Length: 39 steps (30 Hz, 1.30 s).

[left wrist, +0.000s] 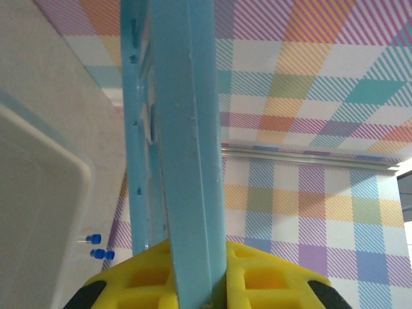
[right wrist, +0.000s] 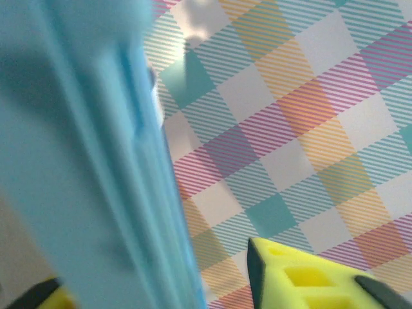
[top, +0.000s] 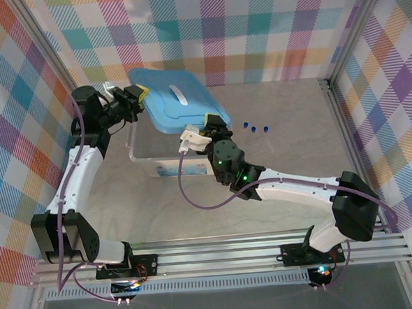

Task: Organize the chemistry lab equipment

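**One lid [top: 171, 100], tilted above the box [top: 150, 149]**

The box sits on the counter [top: 287, 100], with the lid slanting over its far end. At the box's far-left corner, the left pincer [top: 138, 99] is clamped tight on the lid's edge. Over the box's right rim, the right pincer [top: 207, 123] straddles the lid's corner with its jaws apart, one finger [right wrist: 302, 277] clear of the plastic. Three tubes [top: 257, 129] lie near the box's right side.

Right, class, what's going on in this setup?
Both arms are at the flat blue lid, above the back of the translucent plastic box. The left gripper is clamped on its left edge; the right gripper stands open around the right corner. Three blue-capped tubes lie on the table, right of the box.
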Motion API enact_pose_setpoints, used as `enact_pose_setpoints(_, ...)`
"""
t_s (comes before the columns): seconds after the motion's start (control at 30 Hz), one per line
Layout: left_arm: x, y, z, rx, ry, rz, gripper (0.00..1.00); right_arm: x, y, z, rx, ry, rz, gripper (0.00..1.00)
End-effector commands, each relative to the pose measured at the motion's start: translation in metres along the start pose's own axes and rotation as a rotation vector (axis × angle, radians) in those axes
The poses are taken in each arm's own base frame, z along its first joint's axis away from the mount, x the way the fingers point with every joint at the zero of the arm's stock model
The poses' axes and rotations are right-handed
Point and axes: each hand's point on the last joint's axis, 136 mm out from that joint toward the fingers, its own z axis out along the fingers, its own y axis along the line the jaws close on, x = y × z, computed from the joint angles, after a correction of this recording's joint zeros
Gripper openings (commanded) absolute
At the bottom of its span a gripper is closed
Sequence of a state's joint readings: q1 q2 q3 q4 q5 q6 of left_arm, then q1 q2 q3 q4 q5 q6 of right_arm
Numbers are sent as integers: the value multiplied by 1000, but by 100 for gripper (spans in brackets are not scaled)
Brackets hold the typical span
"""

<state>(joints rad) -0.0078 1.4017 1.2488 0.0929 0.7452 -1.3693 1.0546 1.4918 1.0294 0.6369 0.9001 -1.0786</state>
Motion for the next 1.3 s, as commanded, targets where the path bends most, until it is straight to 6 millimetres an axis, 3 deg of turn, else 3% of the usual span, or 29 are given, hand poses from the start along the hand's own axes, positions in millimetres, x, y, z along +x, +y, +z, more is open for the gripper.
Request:
enact_pose_setpoints(0.0,4,-9,-2,61,38,-15,6,-13,-23,-4,60,-42,102,61)
enact_pose_setpoints(0.17,-8,-16,-4,132,2,-15,7,-12,-21,-12,24,-38,125,73)
enact_pose_setpoints(0.37,-20,-30,-4,246,-37,-15,7,18,-28,-38,-67,58,294,76)
enact_pose_setpoints(0.5,-28,-39,-7,321,-80,1,7,38,-62,-66,-117,118,647,83)
enact_pose_setpoints(0.6,-38,-33,-12,370,-156,3,7,51,-67,-79,-252,171,1045,85)
enact_pose_setpoints(0.73,-48,-27,-16,414,-229,31,9,64,-48,-71,-404,338,1398,85)
enact_pose_setpoints(0.97,-54,-37,-27,479,-314,115,10,62,-25,-47,-637,324,1934,85)
enact_pose_setpoints(1.27,-49,-40,-43,488,-408,226,9,30,-24,-8,-821,197,2205,85)
